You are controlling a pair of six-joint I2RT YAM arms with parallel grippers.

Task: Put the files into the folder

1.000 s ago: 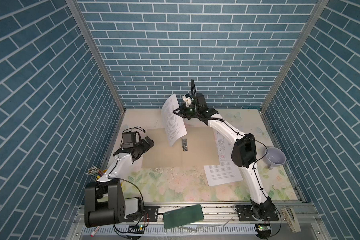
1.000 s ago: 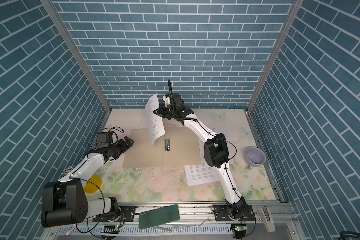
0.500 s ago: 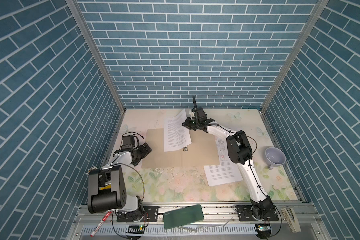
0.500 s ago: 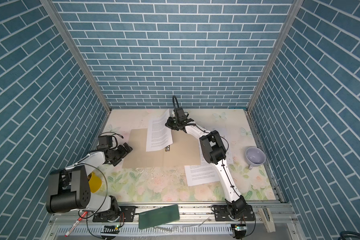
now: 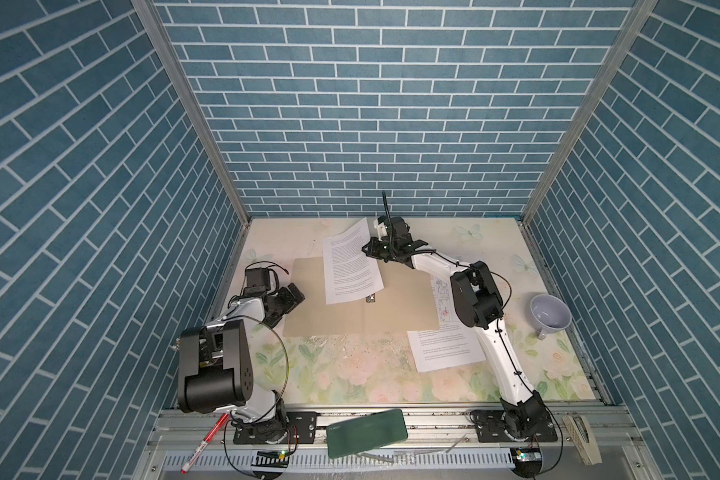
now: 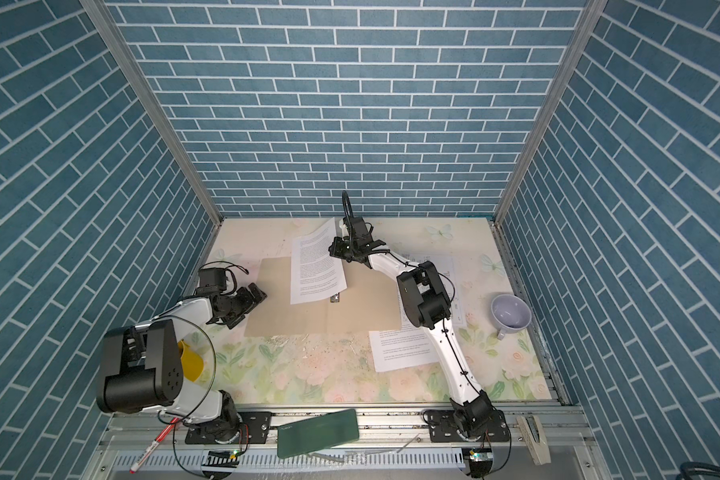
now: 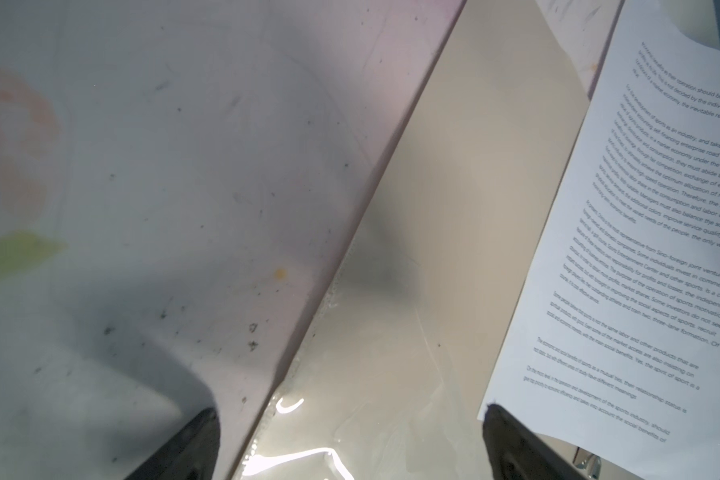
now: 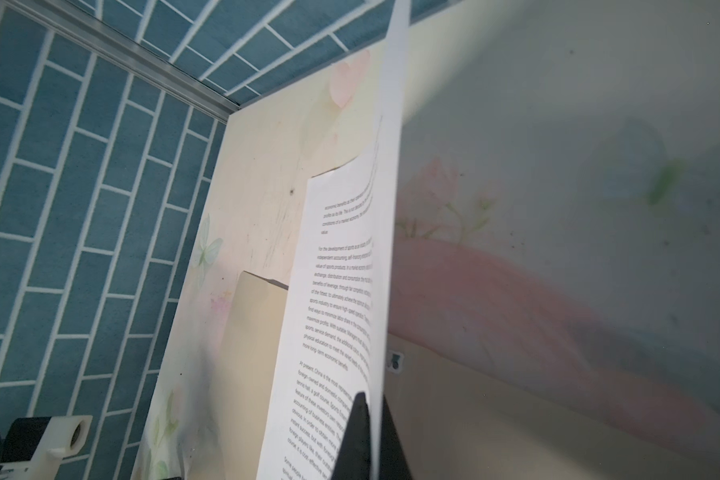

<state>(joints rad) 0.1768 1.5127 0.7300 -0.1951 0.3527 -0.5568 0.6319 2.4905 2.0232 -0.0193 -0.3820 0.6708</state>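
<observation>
The tan folder (image 5: 391, 307) (image 6: 358, 307) lies open and flat mid-table, its metal clip (image 5: 371, 297) at the spine. My right gripper (image 5: 368, 249) (image 6: 334, 248) is shut on the far right edge of a printed text sheet (image 5: 350, 268) (image 8: 337, 311). That sheet slants down over the folder's left half. My left gripper (image 5: 292, 297) (image 7: 350, 449) stands open and low at the folder's left edge (image 7: 454, 208), holding nothing. A second text sheet (image 5: 445, 351) lies front right. A diagram sheet (image 6: 454, 282) lies right of the folder, partly under my right arm.
A lavender cup (image 5: 549, 313) stands at the right edge. On the front rail lie a dark green case (image 5: 366, 432) and a red pen (image 5: 204, 440). Blue brick walls close in on three sides. A yellow thing (image 6: 190, 361) shows behind my left arm's base.
My right gripper has come down and swung the held sheet from hanging upright to slanting over the folder. My left gripper has drawn back a little at the folder's left edge.
</observation>
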